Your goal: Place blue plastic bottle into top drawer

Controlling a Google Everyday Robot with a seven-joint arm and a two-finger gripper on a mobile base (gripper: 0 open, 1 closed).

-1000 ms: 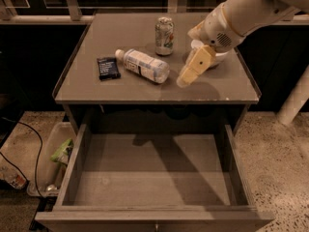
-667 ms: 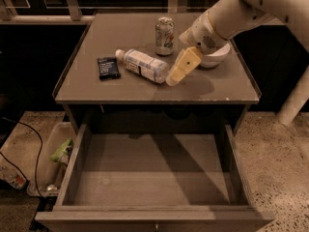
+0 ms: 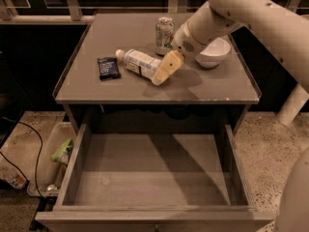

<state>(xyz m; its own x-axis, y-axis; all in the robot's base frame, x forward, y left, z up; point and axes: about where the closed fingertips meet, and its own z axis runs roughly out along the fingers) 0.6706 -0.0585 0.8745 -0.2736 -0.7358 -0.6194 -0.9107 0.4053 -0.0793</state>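
Note:
The blue plastic bottle (image 3: pixel 138 62) lies on its side on the cabinet top (image 3: pixel 96 88), white cap pointing left. My gripper (image 3: pixel 161 75) reaches down from the upper right and sits at the bottle's right end, just over the surface. The arm comes in from the right edge of the view. The top drawer (image 3: pixel 154 175) is pulled out below the cabinet top, and nothing lies in it.
A green-white drink can (image 3: pixel 164 35) stands upright behind the bottle. A white bowl (image 3: pixel 215 52) sits to the right, partly behind my arm. A small dark packet (image 3: pixel 108 67) lies left of the bottle. A bin (image 3: pixel 53 158) with litter stands on the floor at left.
My gripper has moved left and down across the cabinet top, from beside the bowl to the bottle's right end. The bottle has not moved.

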